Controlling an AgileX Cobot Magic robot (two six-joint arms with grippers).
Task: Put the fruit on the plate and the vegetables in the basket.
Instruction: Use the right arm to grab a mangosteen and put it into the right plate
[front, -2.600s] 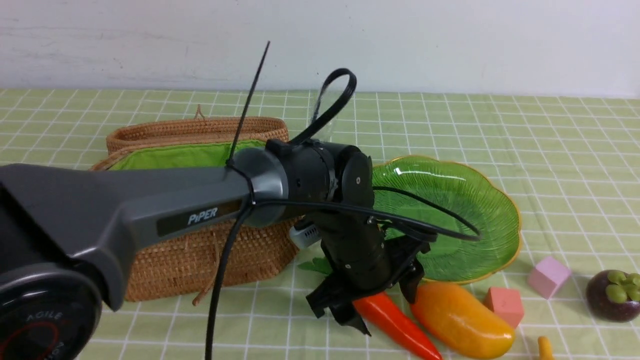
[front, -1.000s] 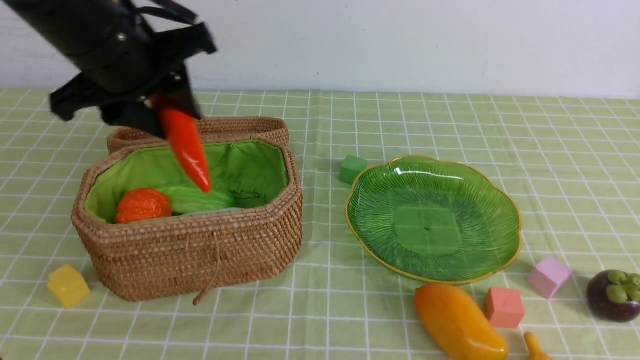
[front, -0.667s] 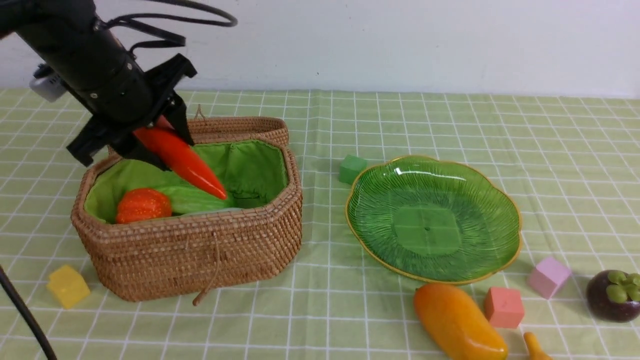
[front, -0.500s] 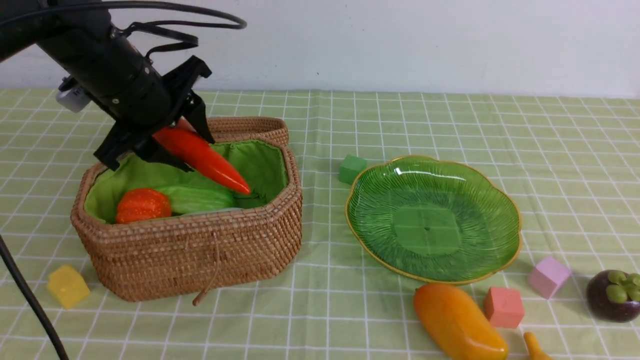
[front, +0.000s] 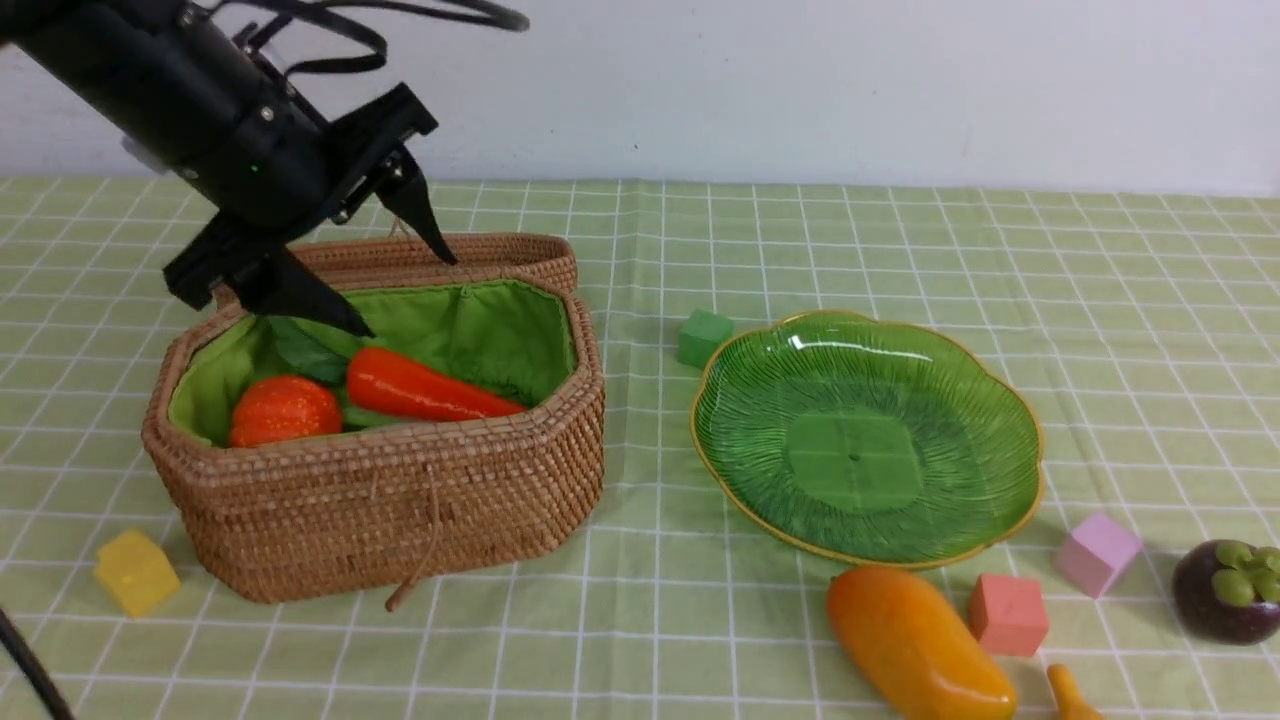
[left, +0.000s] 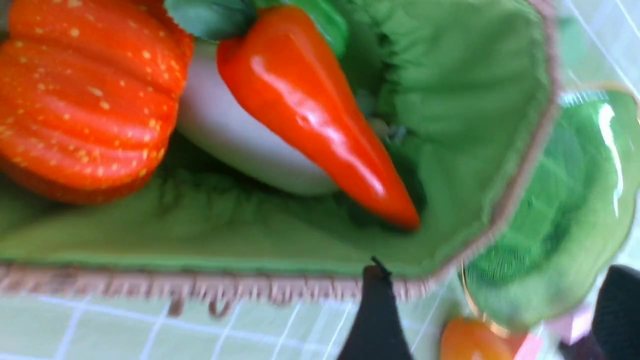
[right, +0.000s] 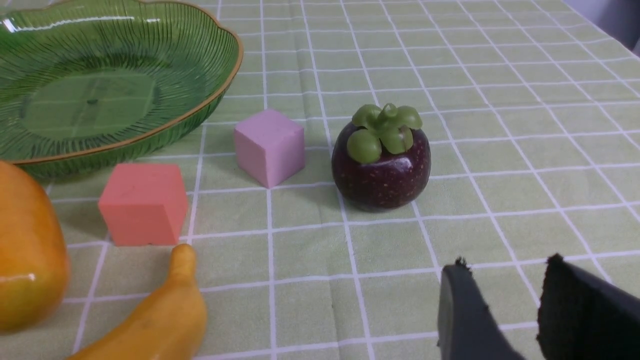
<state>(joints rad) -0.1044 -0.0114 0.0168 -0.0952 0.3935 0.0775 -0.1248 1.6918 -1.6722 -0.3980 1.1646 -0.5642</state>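
Two pincers: the left pincer (front: 400, 292) hangs over the back of the basket with its jaws spread wide and nothing in them. The right pincer (right: 505, 265) sits low over the counter (front: 700, 620) near the mangosteen, jaws a little apart and empty.
Basket (front: 400, 500): lid thrown back, green lining on show.
Red pepper: there it is, lying inside the basket, its tip pointing toward the plate side, resting across the white radish (left: 235, 140).
Pumpkin (front: 285, 410): in the basket, beside the pepper's leaves.
Cucumber (left: 325, 20): only a green sliver shows behind the pepper's top.
Plate (front: 865, 440): bare, to the right of the basket.
Mango (front: 915, 645): on the counter just in front of the plate.
Banana (right: 150, 315): on the counter beside the mango.
Mangosteen (front: 1225, 590): upright at the far right, near the lilac cube (front: 1097, 553).
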